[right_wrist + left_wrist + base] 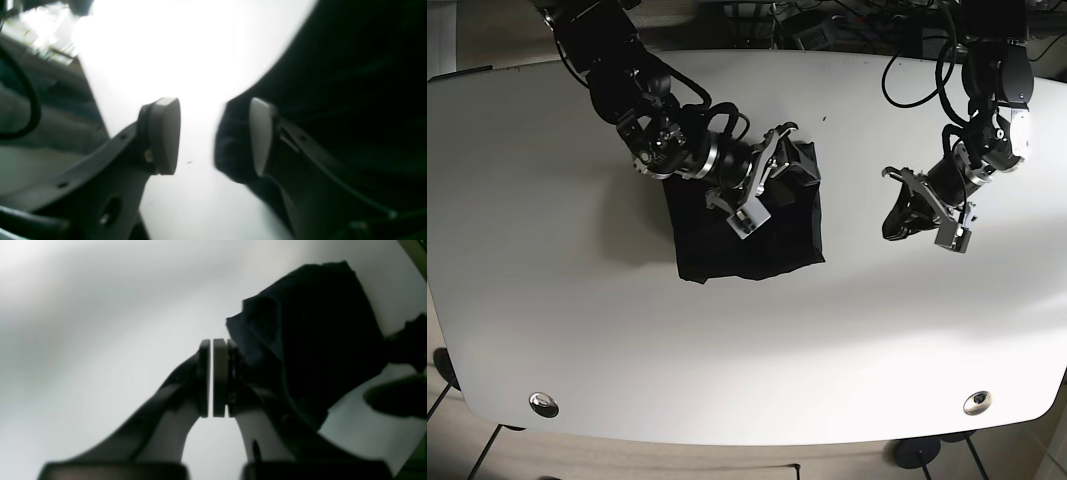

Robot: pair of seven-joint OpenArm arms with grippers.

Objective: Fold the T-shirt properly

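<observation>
The dark T-shirt (757, 235) lies folded into a rough rectangle on the white table (547, 250), left of centre. My right gripper (775, 172) hovers over the shirt's upper right corner. In the right wrist view this gripper (213, 136) is open, and a dark fold of the shirt (230, 153) lies against the inside of its right finger (258, 133). My left gripper (897, 212) is to the right of the shirt, apart from it. In the left wrist view it (212, 376) is shut with nothing between the pads, and the shirt (317, 333) lies beyond it.
Cables (917, 60) hang at the table's back right edge. Two round metal fittings (543, 404) (975, 402) sit near the front corners. The table's rounded front edge (747, 440) runs along the bottom.
</observation>
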